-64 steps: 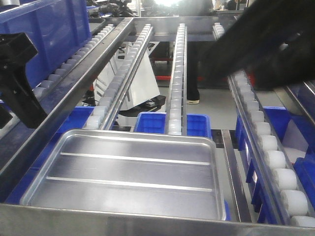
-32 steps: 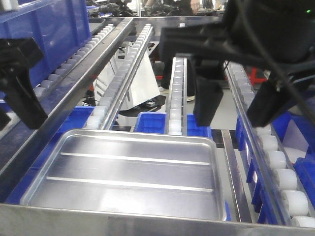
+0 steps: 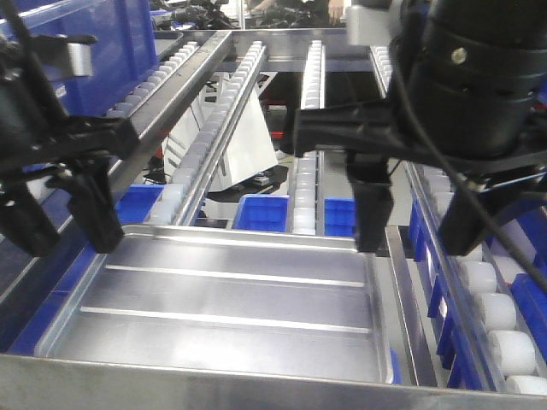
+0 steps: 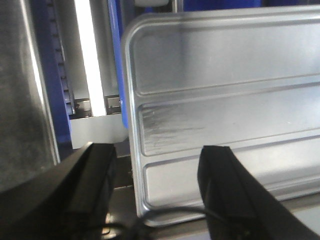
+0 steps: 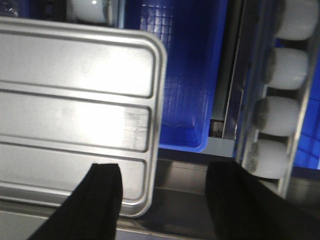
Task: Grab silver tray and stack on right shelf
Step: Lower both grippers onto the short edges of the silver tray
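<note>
The right shelf (image 3: pixel 256 77) is a steel-framed flow rack whose sloping rails of white rollers (image 3: pixel 491 316) run down toward a flat steel front bar (image 3: pixel 214 389). The silver tray (image 3: pixel 231 299) lies flat across the lower end, its near rim just behind that bar, two lengthwise ridges showing. A blue bin (image 3: pixel 120 43) sits on the upper left lane.

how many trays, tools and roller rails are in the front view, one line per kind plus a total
silver tray: 1
tools: 2 (left tool, right tool)
roller rails: 4
total: 7
</note>
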Robot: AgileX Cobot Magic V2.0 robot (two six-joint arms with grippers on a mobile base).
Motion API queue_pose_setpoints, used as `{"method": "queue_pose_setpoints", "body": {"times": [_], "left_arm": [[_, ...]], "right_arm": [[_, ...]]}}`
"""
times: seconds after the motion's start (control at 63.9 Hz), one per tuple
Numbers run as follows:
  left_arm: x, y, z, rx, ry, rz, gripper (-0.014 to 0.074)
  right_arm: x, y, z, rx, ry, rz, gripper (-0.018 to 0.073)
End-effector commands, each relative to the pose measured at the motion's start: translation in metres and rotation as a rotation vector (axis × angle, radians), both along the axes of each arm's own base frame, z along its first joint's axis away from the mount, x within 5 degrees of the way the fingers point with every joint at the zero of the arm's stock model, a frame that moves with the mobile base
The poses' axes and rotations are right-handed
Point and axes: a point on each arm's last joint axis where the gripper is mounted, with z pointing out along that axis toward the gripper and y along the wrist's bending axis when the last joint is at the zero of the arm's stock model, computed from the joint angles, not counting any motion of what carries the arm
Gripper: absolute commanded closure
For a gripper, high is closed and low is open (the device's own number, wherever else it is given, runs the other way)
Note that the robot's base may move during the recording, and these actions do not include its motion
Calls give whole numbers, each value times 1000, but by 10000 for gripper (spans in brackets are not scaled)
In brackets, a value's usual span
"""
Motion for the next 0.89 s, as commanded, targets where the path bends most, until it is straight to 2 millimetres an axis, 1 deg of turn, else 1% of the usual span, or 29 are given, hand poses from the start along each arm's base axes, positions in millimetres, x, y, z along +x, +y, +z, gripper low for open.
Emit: {"method": "queue_pose_setpoints", "body": {"times": [0.0, 0.11, 0.313, 0.501, 0.626, 0.814, 0.877], "left_arm": [[4, -4, 13, -10, -52, 14, 312], [6, -4, 7, 23, -46, 17, 312], [9, -7, 4, 19, -65, 12, 312], [11, -14, -12, 52, -29, -16, 312], [13, -16, -22, 62, 0, 3, 312], [16, -17, -30, 65, 9, 14, 314], [17, -17, -31, 67, 12, 14, 328]], "right_arm": [[6, 6, 14, 58, -68, 45, 87], [11, 8, 5, 43, -51, 43, 87], [22, 7, -12, 18, -20, 21, 87], [27, 12, -24, 14, -14, 30, 87], [29, 13, -33, -4, 8, 30, 92], [33, 17, -43, -5, 10, 41, 95], [34, 18, -46, -5, 9, 49, 111]]}}
